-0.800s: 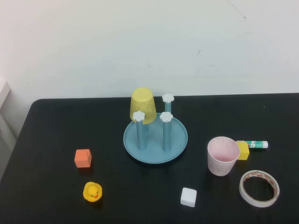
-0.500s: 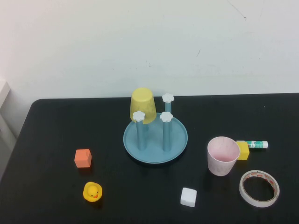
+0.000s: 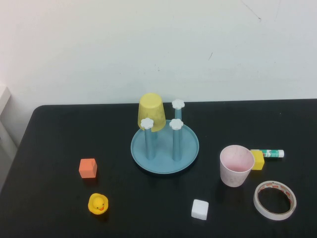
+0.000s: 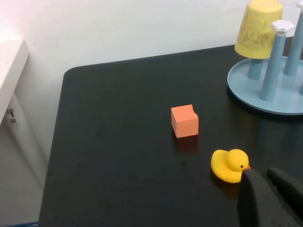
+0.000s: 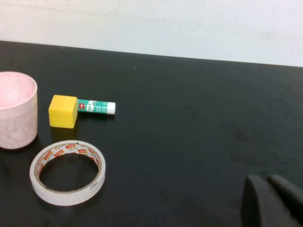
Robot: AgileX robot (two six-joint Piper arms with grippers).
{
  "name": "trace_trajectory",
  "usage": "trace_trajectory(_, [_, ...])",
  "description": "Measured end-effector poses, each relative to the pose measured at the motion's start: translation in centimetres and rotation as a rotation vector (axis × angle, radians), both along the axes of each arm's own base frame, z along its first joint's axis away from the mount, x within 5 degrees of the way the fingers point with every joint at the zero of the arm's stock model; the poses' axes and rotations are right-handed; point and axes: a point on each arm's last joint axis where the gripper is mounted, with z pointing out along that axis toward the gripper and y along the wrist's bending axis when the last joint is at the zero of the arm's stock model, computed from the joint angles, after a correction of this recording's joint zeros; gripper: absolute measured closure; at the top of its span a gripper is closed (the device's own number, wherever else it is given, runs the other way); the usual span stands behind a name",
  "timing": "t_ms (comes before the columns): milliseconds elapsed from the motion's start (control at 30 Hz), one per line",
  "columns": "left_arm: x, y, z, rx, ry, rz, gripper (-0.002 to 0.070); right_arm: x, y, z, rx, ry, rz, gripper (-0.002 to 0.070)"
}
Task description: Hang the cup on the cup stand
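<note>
The pale pink cup stands upright, mouth up, on the black table to the right of the cup stand; it also shows in the right wrist view. The cup stand is a teal dish with blue pegs topped by white knobs; a yellow cup hangs upside down on its back left peg. Neither gripper shows in the high view. My left gripper is shut and empty, near the rubber duck. My right gripper is shut and empty, well to the right of the pink cup.
An orange cube and a yellow rubber duck lie left of the stand. A white cube lies in front. A yellow cube, a glue stick and a tape roll lie beside the pink cup.
</note>
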Motion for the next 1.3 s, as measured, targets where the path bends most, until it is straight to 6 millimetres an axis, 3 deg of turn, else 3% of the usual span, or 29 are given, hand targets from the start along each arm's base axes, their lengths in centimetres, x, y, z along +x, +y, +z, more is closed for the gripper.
trace_trajectory(533, [0.1, 0.0, 0.5, -0.003, -0.06, 0.002, 0.0676, 0.1, 0.0, 0.2, -0.003, -0.035, 0.004, 0.0678])
trace_trajectory(767, [0.2, 0.1, 4.0, -0.048, -0.448, 0.009, 0.0676, 0.5, 0.4, 3.8, -0.043, -0.456, 0.051, 0.0678])
trace_trajectory(967, [-0.2, 0.2, 5.7, -0.08, -0.639, 0.014, 0.0676, -0.5, 0.9, 7.0, -0.077, -0.815, 0.091, 0.0678])
trace_trajectory(1300, [-0.4, 0.2, 6.0, -0.092, -0.679, 0.016, 0.0676, -0.9, 0.9, 7.7, -0.07, -0.907, 0.095, 0.0678])
